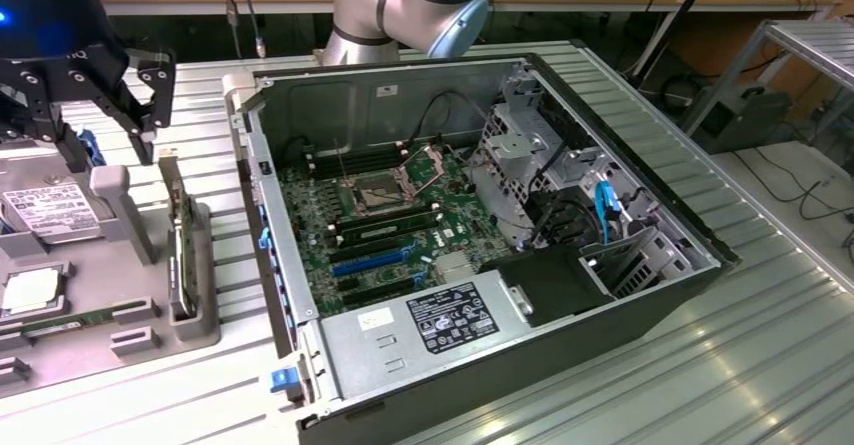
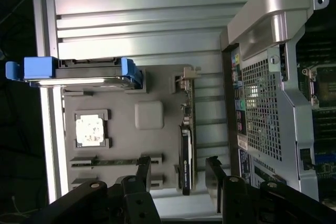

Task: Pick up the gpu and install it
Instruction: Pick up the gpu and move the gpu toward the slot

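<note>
The gpu (image 1: 182, 250) is a thin dark card standing on its edge in a slot of the grey tray (image 1: 127, 340), on the tray's side nearest the computer case. In the wrist view the gpu (image 2: 186, 148) runs as a narrow dark strip with its silver bracket at one end. My gripper (image 1: 107, 143) hangs open above the card's side of the tray, holding nothing. In the wrist view, the gripper (image 2: 178, 174) has its black fingers (image 2: 144, 170) spread, and one end of the card lies below the gap, nearer one finger.
The open computer case (image 1: 607, 135) lies at the exterior view's right of the tray, its motherboard with blue slots (image 1: 367, 260) exposed. The tray also holds a drive with blue handles (image 2: 84, 72), a processor (image 2: 90, 129) and a memory strip (image 2: 113, 161). A ribbed metal table (image 1: 747, 345) lies underneath.
</note>
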`<state>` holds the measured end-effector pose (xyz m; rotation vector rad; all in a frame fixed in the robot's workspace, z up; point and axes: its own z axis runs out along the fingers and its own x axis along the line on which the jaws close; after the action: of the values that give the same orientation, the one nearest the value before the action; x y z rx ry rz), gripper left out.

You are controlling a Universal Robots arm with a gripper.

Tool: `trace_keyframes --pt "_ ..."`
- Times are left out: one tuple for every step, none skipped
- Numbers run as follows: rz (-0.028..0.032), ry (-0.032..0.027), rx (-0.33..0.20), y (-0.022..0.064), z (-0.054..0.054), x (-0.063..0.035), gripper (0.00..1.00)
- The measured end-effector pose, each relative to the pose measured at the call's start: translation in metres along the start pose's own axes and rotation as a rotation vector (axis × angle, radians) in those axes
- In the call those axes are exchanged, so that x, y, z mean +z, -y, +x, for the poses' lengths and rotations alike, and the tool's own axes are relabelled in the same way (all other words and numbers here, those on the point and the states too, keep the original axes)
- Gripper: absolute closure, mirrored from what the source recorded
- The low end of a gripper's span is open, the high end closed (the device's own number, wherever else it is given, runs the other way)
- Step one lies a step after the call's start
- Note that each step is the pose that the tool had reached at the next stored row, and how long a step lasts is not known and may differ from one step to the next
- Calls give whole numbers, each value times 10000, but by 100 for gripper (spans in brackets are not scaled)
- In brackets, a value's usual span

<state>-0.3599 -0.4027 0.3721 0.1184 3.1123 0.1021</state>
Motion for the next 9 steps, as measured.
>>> trace_keyframes --pt "0 0 0 0 -2 8 46" --pt "0 0 0 1 -4 14 46" --pt "0 0 0 1 -5 22 46" --pt "0 1 0 1 -7 29 46" --pt "0 0 0 2 -12 46 46" --pt "0 0 0 3 -17 64 46" --pt "0 0 0 3 -20 76 46" --pt "0 0 0 4 -22 83 46" --pt "0 0 0 4 -24 89 46"
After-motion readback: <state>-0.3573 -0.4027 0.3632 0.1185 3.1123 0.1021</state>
